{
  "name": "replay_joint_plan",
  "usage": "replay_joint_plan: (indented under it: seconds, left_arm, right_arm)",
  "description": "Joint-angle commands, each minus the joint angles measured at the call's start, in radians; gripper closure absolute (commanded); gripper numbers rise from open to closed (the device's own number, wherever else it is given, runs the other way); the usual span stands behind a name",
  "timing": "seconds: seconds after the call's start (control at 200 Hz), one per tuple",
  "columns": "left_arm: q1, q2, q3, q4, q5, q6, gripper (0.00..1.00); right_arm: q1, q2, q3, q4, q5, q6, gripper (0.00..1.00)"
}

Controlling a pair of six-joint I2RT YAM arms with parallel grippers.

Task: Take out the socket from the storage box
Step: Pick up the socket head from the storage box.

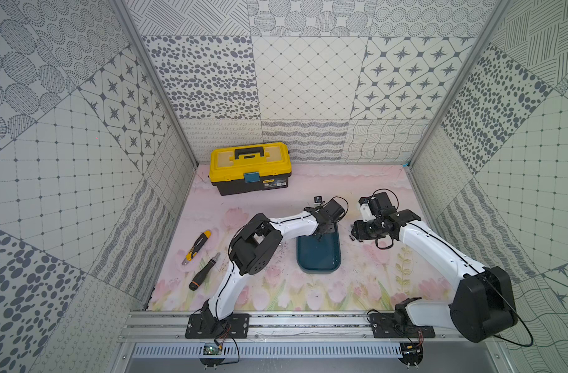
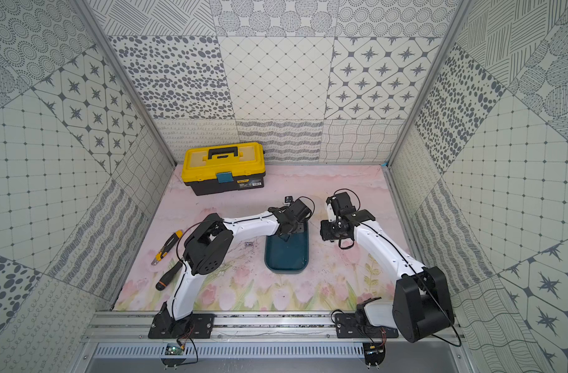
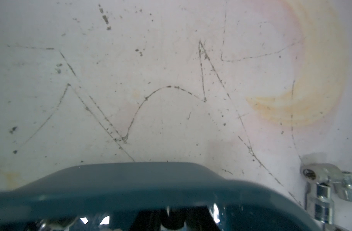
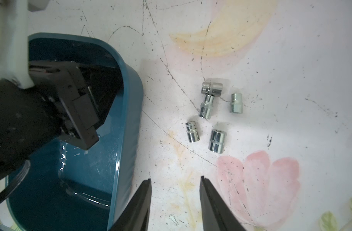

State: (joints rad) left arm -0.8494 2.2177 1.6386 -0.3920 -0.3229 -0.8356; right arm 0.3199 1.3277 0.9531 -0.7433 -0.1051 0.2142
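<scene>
Black fingers [image 4: 143, 200] of the right hand [image 4: 175, 178] sit closest to the lens in the right wrist view. They are moderately apart with nothing between them, and they hover over the table [image 4: 291, 60] just beside the storage box [image 4: 129, 112]. Beyond them five loose sockets [image 4: 206, 107] lie on the table near one another, well clear of the box.

In both top views the left hand [image 1: 319, 238] reaches down into the far end of the box, and its fingers are partly closed, most likely on something. What they close on is hidden. Of the box, the left wrist view shows only the teal wall and a few bright glints below it, so I cannot tell whether a socket is gripped. The near part of the box floor shows none, so any socket left to take is most likely under that hand.

Judging by the loose ones, a socket is a short chrome steel cylinder with a narrower neck at one end. It looks hard, smooth and heavy for its size, so it would be slippery and quick to roll or squirt out of a pinch. The surest hold is probably across the round body at mid-length, squarely on the wider part rather than on the step.

The loose sockets appear to lie on their sides. Four have their long axes roughly parallel, and one lies crosswise, touching the end of its neighbour. Which way the socket in the box points cannot be seen.
</scene>
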Motion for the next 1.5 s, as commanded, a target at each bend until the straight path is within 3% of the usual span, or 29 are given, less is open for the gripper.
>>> replay_joint_plan:
  seconds: [0.0,0.29,0.54,0.735,0.921,1.191,1.491]
  left_arm:
    - [-0.005,-0.049,-0.035,0.007,0.009,0.019,0.82]
    - [-0.005,-0.169,-0.101,-0.003,0.046,0.044,0.83]
    - [0.013,-0.375,-0.243,-0.034,0.035,0.055,0.83]
    - [0.081,-0.575,-0.394,-0.049,0.042,0.030,0.81]
    - [0.171,-0.682,-0.509,-0.073,0.054,0.025,0.81]
    - [0.249,-0.662,-0.607,-0.014,0.090,0.016,0.81]
    - [0.258,-0.550,-0.653,0.059,0.113,-0.007,0.82]
  right_arm:
    - [-0.005,-0.035,-0.012,0.028,-0.007,0.012,0.56]
    - [-0.007,-0.037,-0.012,0.030,-0.010,0.013,0.56]
    - [-0.007,-0.040,-0.014,0.033,-0.020,0.014,0.56]
    - [-0.008,-0.048,-0.010,0.038,-0.032,0.013,0.56]
    - [-0.009,-0.056,-0.008,0.063,-0.082,0.029,0.56]
    - [-0.008,-0.056,-0.004,0.078,-0.109,0.043,0.55]
    - [-0.007,-0.046,0.004,0.072,-0.108,0.044,0.55]
